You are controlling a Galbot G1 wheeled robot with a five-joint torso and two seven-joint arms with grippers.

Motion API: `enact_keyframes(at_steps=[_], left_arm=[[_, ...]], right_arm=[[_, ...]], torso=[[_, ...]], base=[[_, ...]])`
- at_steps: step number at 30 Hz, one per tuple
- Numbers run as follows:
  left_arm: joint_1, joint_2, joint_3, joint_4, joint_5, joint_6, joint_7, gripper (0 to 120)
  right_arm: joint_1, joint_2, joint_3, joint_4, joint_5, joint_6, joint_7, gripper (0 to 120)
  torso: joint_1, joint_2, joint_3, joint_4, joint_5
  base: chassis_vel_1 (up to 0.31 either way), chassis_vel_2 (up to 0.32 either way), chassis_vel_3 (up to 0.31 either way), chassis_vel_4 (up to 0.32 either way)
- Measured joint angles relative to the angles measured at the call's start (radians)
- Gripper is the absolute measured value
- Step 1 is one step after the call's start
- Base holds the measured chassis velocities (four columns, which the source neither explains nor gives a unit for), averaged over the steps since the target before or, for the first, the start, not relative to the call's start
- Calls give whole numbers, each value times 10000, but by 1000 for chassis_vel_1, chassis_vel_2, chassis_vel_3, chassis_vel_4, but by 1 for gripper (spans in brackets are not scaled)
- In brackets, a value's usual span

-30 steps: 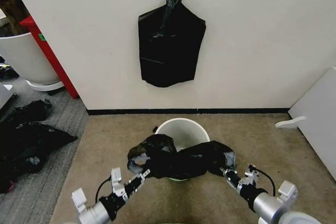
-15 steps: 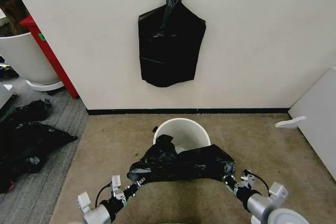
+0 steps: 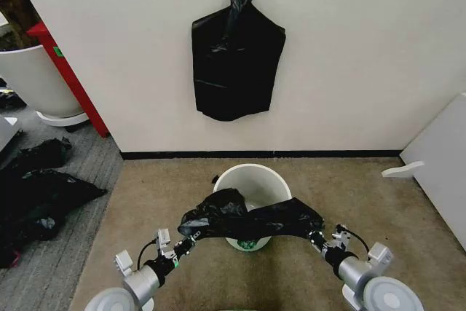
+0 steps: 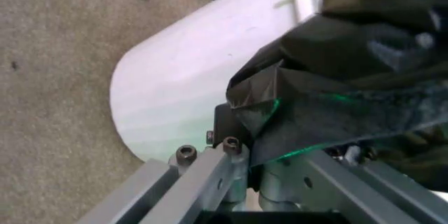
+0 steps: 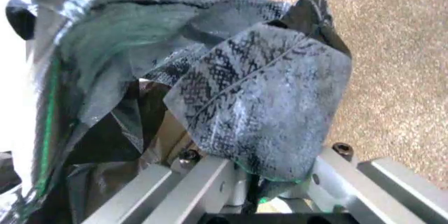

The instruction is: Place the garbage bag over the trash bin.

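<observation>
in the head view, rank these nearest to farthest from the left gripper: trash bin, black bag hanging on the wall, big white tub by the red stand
1. trash bin, just ahead and right of the left gripper.
2. big white tub, far left, past the carpet edge.
3. hanging black bag, up on the back wall; close to the tub's rank, hard to separate.

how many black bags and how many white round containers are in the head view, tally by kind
Black bags: 3, namely the garbage bag stretched between the left gripper and right gripper, the bag on the wall hook, and the black bag heap on the floor.
White round containers: 2, namely the trash bin and the large tub.
Total: 5
</observation>
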Motion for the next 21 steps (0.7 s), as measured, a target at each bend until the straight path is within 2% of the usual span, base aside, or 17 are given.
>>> enact_keyframes(at_steps=[3,9,13,14,20,21], left_arm=[[-262,-67,41,215,96,-15,9,0],[-114,-110,31,-33,317,-7,104,0],[440,-27,-120,-340,898,-15,404,3],[440,-27,-120,-340,898,-15,404,3],[1266,236,-391,-717,2006,-220,1078,28],[1266,236,-391,-717,2006,-220,1078,28]], right_arm=[[28,4,-27,-36,-158,56,-136,0],[-101,-19,12,132,-206,19,-141,0],[-267,-70,66,384,-316,-62,-24,16],[-267,-70,66,384,-316,-62,-24,16],[-708,-176,104,808,-487,-226,427,41],[-708,-176,104,808,-487,-226,427,41]], torso=[[0,0,0,0,-1],[0,0,0,-1,0],[0,0,0,0,-2],[0,0,0,0,-2],[0,0,-1,0,-1],[0,0,-1,0,-1]], base=[[0,0,0,0],[0,0,0,0],[0,0,0,0],[0,0,0,0],[0,0,0,0],[0,0,0,0]])
